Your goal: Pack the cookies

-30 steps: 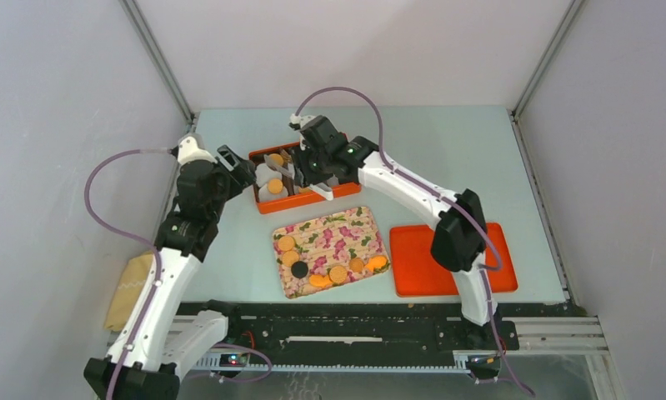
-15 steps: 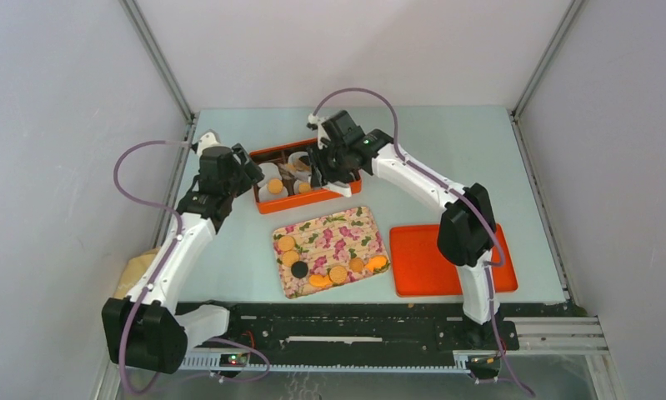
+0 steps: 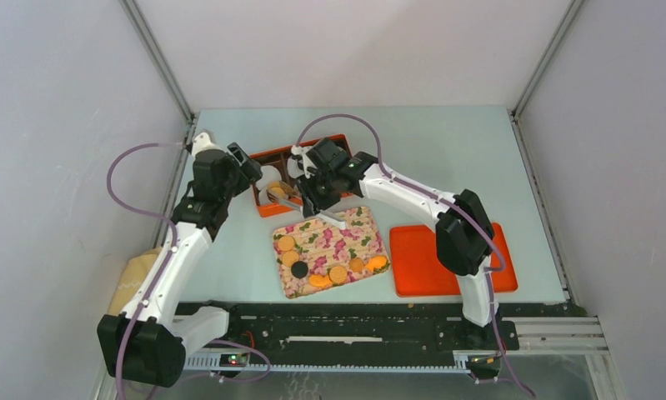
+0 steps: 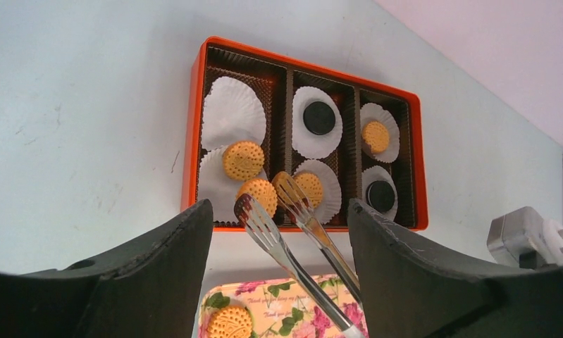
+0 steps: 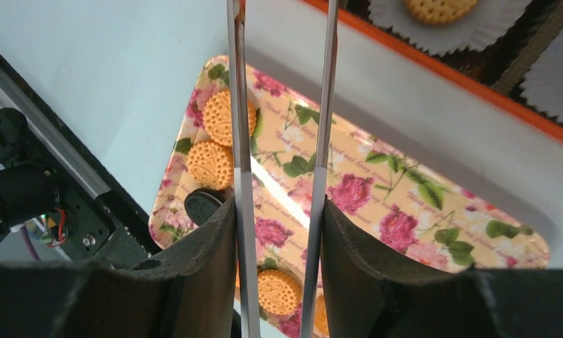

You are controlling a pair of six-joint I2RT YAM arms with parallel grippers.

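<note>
As right gripper (image 5: 278, 267) backs from box (image 4: 192, 141) toward frame-centre tray (image 5: 433, 211), tongs (image 4: 273, 243) stay clamped, cookie between tips | left gripper (image 4: 275, 211) fingers apart | next cookie (image 5: 225, 116) due.

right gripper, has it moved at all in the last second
Yes. The right gripper, shut on the tongs, has come back from over the orange box toward the floral tray, which stayed put.

tongs (image 4: 256, 217) overhang box (image 4: 192, 127) near rim; far cells (image 4: 320, 77) open above
</note>
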